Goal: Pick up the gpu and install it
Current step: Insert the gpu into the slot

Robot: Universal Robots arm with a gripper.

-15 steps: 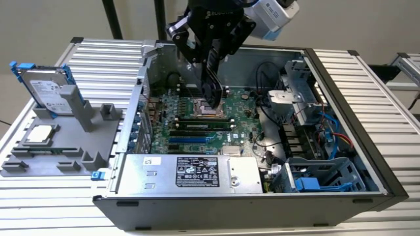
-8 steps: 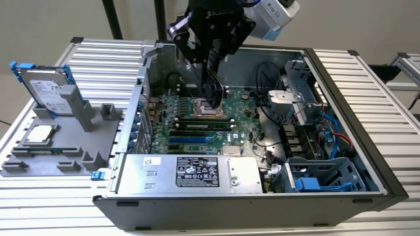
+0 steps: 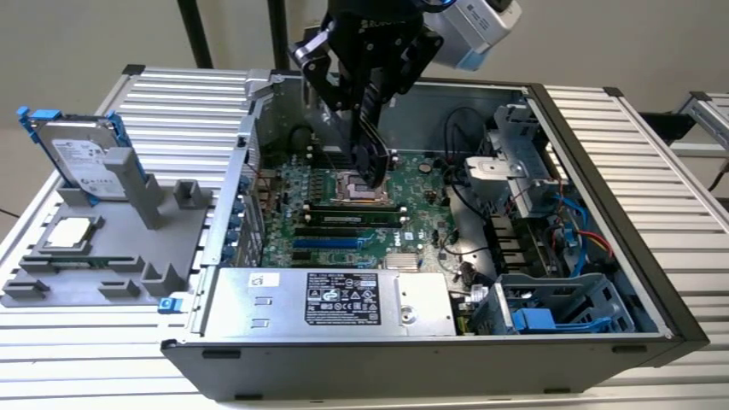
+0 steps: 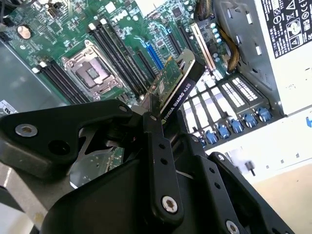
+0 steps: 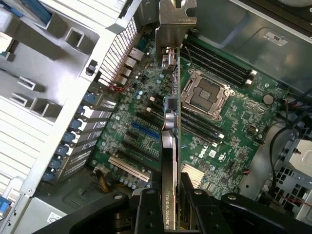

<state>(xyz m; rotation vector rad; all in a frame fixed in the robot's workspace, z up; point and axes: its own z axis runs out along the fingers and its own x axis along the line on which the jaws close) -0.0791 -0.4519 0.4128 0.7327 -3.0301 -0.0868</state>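
The gpu (image 3: 367,149) hangs edge-on over the open computer case (image 3: 592,171), well above the green motherboard (image 3: 341,209) near the empty processor socket (image 3: 364,186). In both wrist views it is a thin green card with a black shroud (image 4: 178,83), and its silver bracket (image 5: 175,24) is at the far end. My black gripper (image 3: 367,94) is shut on the card's upper edge, one finger (image 4: 158,146) pressed to each face (image 5: 170,197). The blue expansion slot (image 5: 144,130) lies beside the card on the board, apart from it.
A grey fixture tray (image 3: 102,256) at the exterior view's left carries a silver hard drive with blue clips (image 3: 85,158) and a square processor chip (image 3: 71,232). A power supply (image 3: 330,299), a drive cage (image 3: 558,307) and cables (image 3: 467,184) crowd the case.
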